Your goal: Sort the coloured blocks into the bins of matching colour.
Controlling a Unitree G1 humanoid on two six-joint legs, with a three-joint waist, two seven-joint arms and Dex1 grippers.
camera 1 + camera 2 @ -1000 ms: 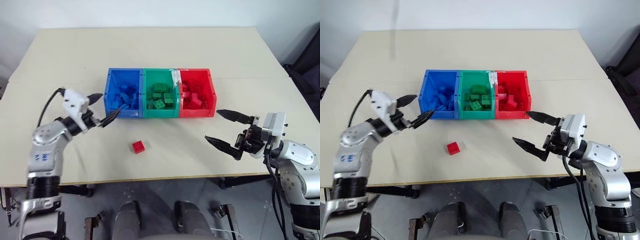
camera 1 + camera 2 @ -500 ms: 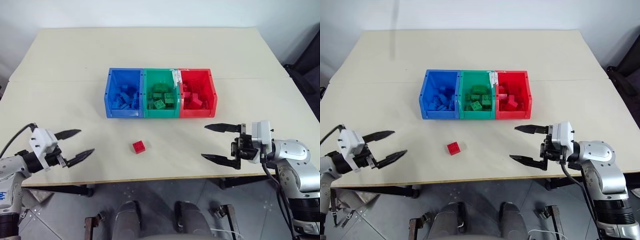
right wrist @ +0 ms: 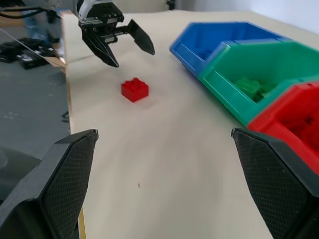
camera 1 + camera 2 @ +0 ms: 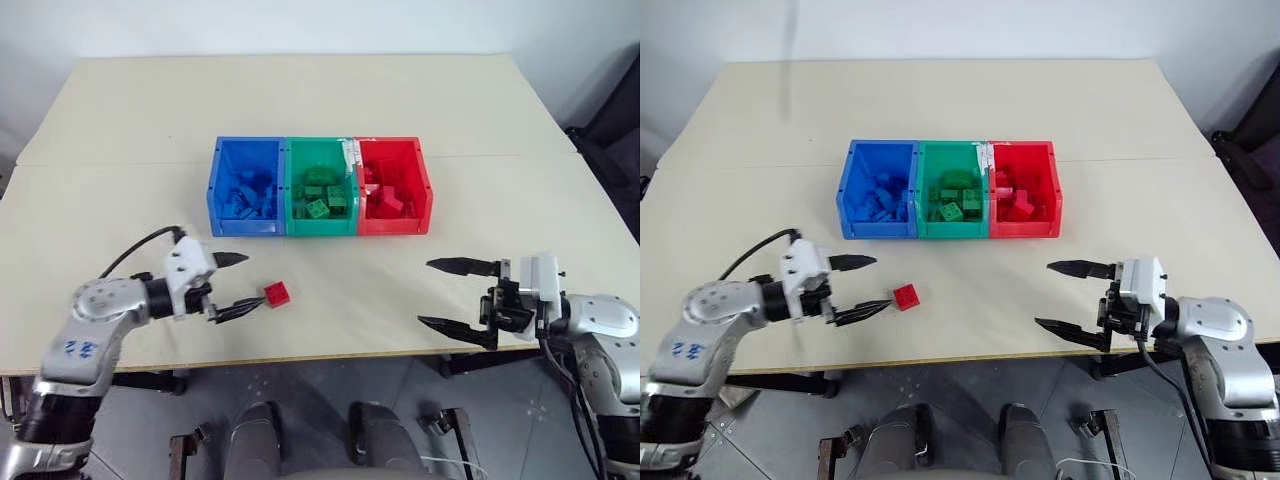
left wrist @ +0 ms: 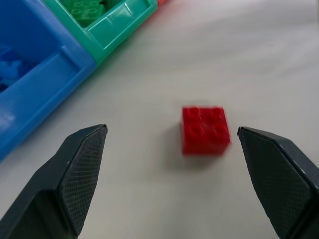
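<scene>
Red brick (image 4: 277, 293) loose on table (image 4: 120, 120), just off L gripper (image 4: 237, 283) tips; both jaws wide open, R gripper (image 4: 452, 297) empty.

a red studded block (image 4: 277, 293) lies on the cream surface (image 4: 330, 95). the bins are blue (image 4: 246, 186), green (image 4: 322, 186) and red (image 4: 394, 186), each filled with blocks of matching colour.

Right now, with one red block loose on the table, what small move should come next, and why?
Probably ease the left tool forward so its open fingers straddle the red block, then close. The block lies just ahead of the fingertips, untouched, and the right tool hangs open well off to the side.
</scene>
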